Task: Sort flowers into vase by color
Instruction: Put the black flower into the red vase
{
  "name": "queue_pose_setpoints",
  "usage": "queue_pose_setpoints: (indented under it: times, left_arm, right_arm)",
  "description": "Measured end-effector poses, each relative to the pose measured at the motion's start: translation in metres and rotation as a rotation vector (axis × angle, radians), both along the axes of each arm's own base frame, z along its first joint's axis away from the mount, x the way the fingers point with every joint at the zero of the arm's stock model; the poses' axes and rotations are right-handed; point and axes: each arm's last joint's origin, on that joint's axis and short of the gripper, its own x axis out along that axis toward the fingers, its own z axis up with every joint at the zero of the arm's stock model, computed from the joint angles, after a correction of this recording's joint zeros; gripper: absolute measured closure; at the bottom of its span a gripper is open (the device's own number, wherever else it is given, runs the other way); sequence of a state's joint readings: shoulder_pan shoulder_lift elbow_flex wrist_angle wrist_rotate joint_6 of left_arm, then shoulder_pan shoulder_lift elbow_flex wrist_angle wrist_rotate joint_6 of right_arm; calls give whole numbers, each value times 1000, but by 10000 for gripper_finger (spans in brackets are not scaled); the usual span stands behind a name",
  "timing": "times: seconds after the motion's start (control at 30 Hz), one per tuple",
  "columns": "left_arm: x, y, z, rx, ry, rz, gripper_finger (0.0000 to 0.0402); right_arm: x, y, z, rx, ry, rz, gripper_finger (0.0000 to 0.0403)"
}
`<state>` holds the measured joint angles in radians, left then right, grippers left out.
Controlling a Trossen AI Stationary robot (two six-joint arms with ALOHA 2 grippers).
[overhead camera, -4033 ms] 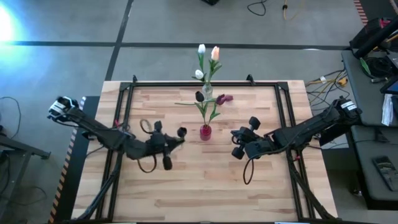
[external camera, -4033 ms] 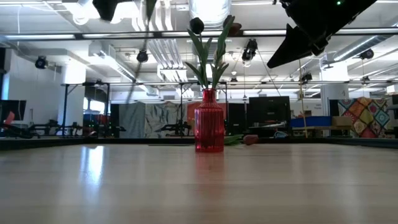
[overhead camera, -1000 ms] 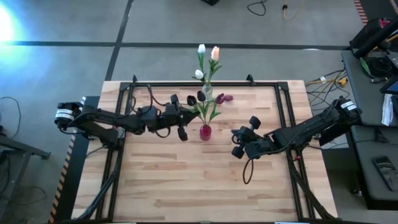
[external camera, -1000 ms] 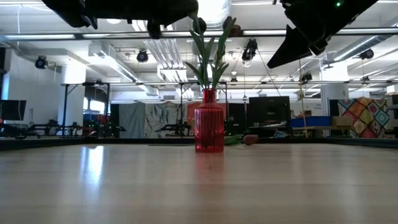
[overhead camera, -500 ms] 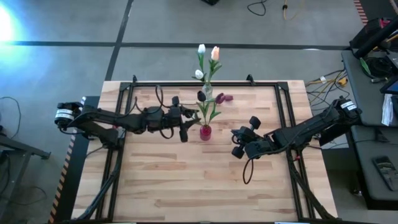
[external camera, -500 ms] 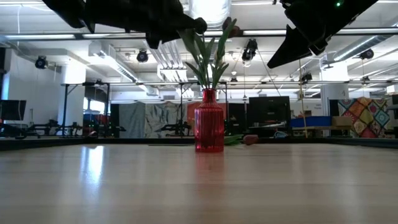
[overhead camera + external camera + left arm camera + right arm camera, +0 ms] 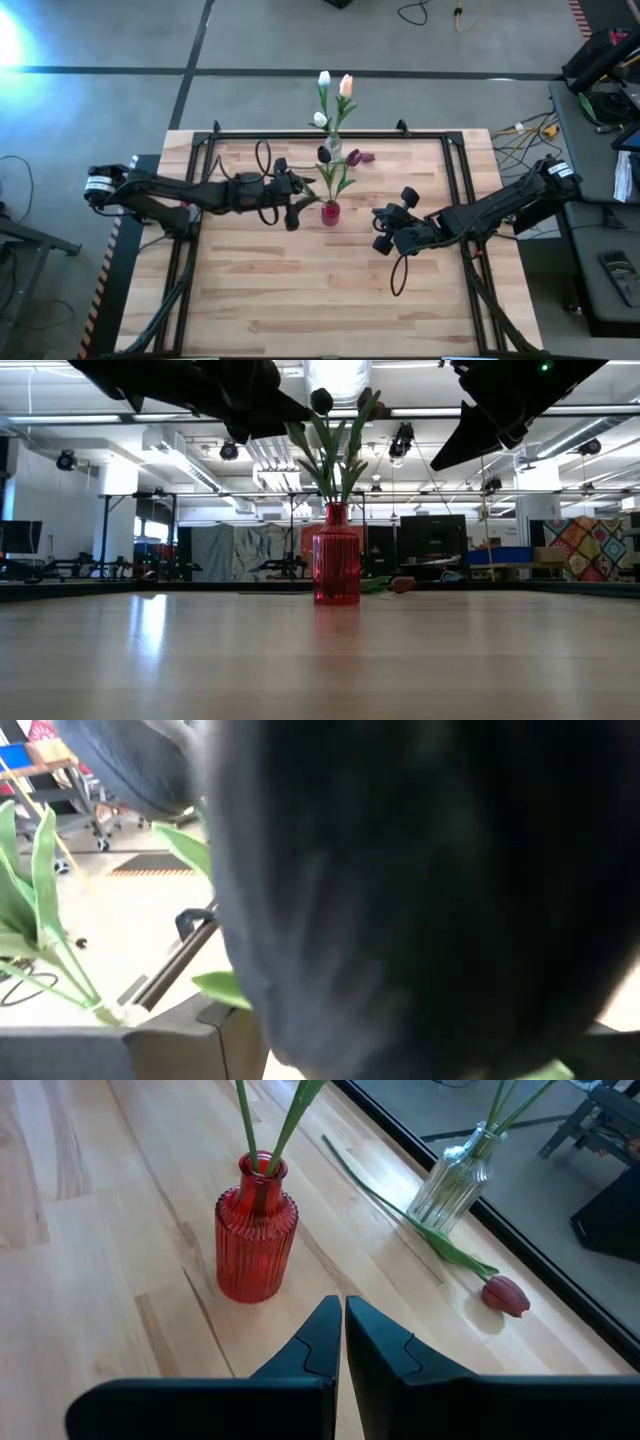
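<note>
Beside the red vase (image 7: 330, 211) holding two dark flowers (image 7: 323, 154), the left gripper (image 7: 296, 206) looks spread and empty, so it should back away level, sparing the leaves.

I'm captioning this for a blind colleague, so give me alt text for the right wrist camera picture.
A red ribbed vase holding two green stems stands on a wooden table, just beyond the right end effector, whose fingers are shut. Farther off, a clear glass vase stands near the table's edge, with a dark red tulip lying flat beside it.
</note>
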<state>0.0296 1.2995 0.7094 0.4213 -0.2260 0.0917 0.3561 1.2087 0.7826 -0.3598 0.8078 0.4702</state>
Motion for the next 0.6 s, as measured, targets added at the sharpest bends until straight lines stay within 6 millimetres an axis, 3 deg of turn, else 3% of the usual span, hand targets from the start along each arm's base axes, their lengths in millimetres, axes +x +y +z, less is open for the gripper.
queue_pose_setpoints:
  times: [0.6]
  left_arm:
    - [-21, 0, 0, 2, 159, 49, 180]
  right_arm:
    - [0, 1, -1, 19, 19, 32, 390]
